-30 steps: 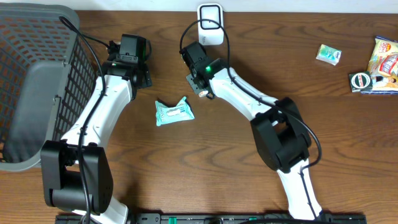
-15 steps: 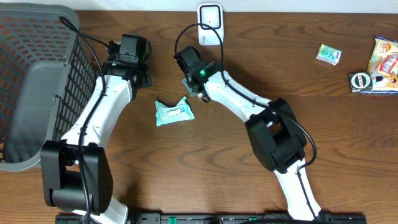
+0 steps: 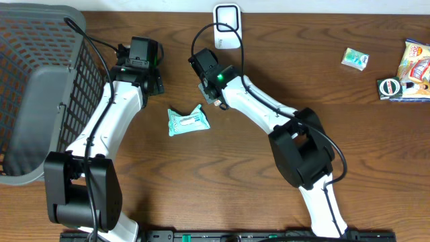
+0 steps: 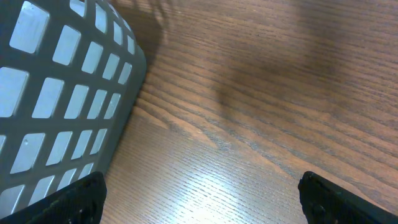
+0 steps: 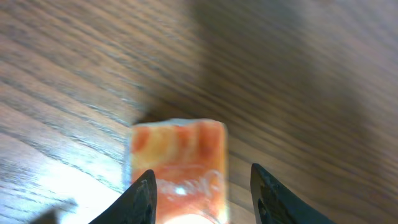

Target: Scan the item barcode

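Observation:
An orange and white packet, blurred and close, stands between the fingers of my right gripper. The left finger overlaps the packet's edge, and a gap shows between the packet and the right finger, so the jaws stand open around it. From overhead the right gripper sits just below the white scanner and hides the packet. My left gripper is wide open over bare wood, with nothing between its fingers. In the overhead view the left gripper is beside the basket.
A grey mesh basket fills the left side, and its wall is close to the left gripper. A teal packet lies between the arms. A green packet, a snack bag and a round black item lie far right.
My right gripper has shifted a little to the left and toward me, staying near the scanner, and its jaws have narrowed. The left arm has not moved.

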Controlling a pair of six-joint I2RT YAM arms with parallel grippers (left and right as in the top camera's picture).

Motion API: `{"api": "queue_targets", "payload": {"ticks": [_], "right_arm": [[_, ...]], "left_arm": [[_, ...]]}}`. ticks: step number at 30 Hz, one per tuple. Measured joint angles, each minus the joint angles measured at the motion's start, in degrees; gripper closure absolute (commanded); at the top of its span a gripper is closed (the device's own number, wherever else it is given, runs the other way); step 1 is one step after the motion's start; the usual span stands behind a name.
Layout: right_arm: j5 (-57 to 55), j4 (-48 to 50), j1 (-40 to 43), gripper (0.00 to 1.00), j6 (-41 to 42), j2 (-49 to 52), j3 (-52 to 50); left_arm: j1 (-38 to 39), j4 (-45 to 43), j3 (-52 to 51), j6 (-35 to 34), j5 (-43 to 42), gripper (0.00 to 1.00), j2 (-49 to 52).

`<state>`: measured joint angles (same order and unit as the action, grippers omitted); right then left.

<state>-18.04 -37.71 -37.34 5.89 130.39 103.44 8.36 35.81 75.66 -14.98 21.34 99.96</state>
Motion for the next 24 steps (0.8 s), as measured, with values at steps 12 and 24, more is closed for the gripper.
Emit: {"api": "queue_targets", "payload": {"ticks": [12,24], "right_arm": [[2.38,0.17,-0.02,0.64,0.2,-1.11,0.0],[6.88,1.33,-0.02,0.59,0.22,-0.52,0.0]], "left_arm": [[0.0,0.0,0.0,0.0,0.0,0.02,0.0],[0.0,0.0,0.0,0.0,0.0,0.02,0.0]]}}
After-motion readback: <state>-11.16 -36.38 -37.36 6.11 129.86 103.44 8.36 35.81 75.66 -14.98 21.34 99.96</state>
